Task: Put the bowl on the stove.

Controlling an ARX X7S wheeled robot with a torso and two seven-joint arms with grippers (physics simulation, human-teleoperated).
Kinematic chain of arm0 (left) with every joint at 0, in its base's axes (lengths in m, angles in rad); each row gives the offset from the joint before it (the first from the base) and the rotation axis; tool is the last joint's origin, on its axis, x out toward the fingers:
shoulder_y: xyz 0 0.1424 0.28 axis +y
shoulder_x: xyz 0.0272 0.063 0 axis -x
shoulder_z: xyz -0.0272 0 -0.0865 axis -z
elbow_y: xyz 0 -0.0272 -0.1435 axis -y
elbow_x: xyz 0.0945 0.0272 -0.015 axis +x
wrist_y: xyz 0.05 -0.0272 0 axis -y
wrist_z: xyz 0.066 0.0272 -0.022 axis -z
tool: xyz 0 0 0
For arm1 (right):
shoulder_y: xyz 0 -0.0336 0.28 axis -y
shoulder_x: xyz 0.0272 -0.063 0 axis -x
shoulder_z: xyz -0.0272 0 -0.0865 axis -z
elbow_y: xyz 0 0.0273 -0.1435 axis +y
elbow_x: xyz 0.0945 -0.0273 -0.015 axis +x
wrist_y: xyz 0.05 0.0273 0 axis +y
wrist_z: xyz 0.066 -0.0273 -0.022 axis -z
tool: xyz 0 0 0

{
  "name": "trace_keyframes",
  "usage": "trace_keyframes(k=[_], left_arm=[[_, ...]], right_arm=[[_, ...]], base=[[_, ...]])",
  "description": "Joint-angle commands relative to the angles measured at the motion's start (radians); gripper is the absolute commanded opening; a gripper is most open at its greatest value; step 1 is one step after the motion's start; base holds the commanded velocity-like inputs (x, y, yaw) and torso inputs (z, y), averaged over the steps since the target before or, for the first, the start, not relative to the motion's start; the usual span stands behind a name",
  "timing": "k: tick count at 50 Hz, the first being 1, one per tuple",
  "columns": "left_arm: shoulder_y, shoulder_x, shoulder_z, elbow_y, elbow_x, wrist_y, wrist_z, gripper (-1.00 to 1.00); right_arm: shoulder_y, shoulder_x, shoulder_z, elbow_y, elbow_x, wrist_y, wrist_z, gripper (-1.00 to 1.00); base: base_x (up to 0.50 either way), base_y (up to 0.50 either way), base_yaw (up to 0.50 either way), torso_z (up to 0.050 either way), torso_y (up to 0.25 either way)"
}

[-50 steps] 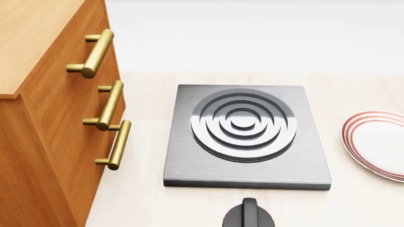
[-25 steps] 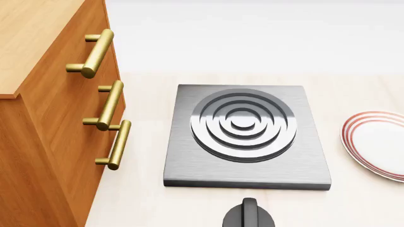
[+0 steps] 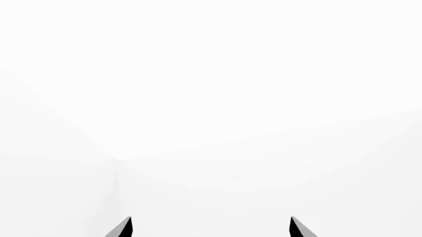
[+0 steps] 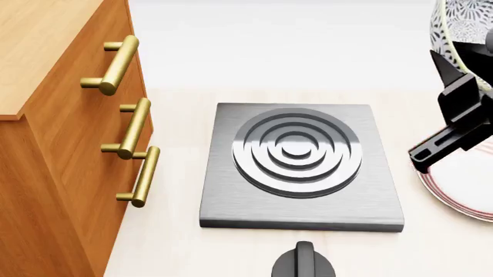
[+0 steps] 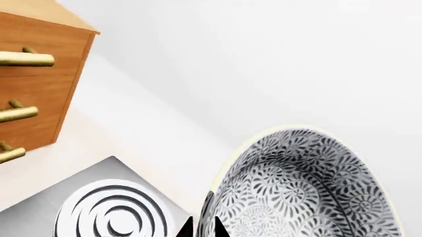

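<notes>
The bowl (image 4: 460,23), white with a fine grey-blue leaf pattern, hangs tilted in the air at the head view's upper right, above and to the right of the stove (image 4: 231,205). My right gripper (image 4: 460,55) is shut on the bowl's rim, one finger inside and one outside. The right wrist view shows the bowl (image 5: 310,187) filling its lower right, the right gripper (image 5: 203,228) pinching the rim, and the stove's ringed burner (image 5: 112,217) beyond it. My left gripper (image 3: 211,223) is open, holds nothing, and faces a blank white surface.
A wooden drawer cabinet (image 4: 69,144) with brass handles (image 4: 123,57) stands left of the stove. A black round knob (image 4: 304,262) sits in front of the stove. A white plate with red rim rings (image 4: 462,184) lies to the right, partly behind my right arm.
My right arm has come into the head view from the right, carrying the bowl. It now covers part of the plate. The stove, knob and cabinet have not moved.
</notes>
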Motion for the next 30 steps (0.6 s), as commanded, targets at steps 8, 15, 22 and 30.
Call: trace_keyframes(k=[8,15,22,30], left_arm=[[-0.007,0.023,-0.007,-0.013,0.017,0.03,0.033,1.0],[-0.03,0.029,0.019,-0.013,0.02,0.024,0.035,1.0],[-0.04,0.031,0.03,-0.015,0.021,0.025,0.035,1.0],[-0.05,0.038,0.043,-0.019,0.023,0.026,0.04,1.0]], right_arm=[[0.147,-0.197,-0.115,0.142,-0.104,-0.094,-0.004,-1.0],[0.143,-0.268,-0.121,0.193,-0.1,-0.105,0.024,-1.0],[0.13,-0.328,-0.13,0.223,-0.103,-0.136,0.048,-1.0],[0.084,-0.339,-0.147,0.176,-0.092,-0.153,0.043,-1.0]], base=[[0.0,0.0,0.0,0.0,0.0],[0.0,0.0,0.0,0.0,0.0],[0.0,0.0,0.0,0.0,0.0],[0.0,0.0,0.0,0.0,0.001]])
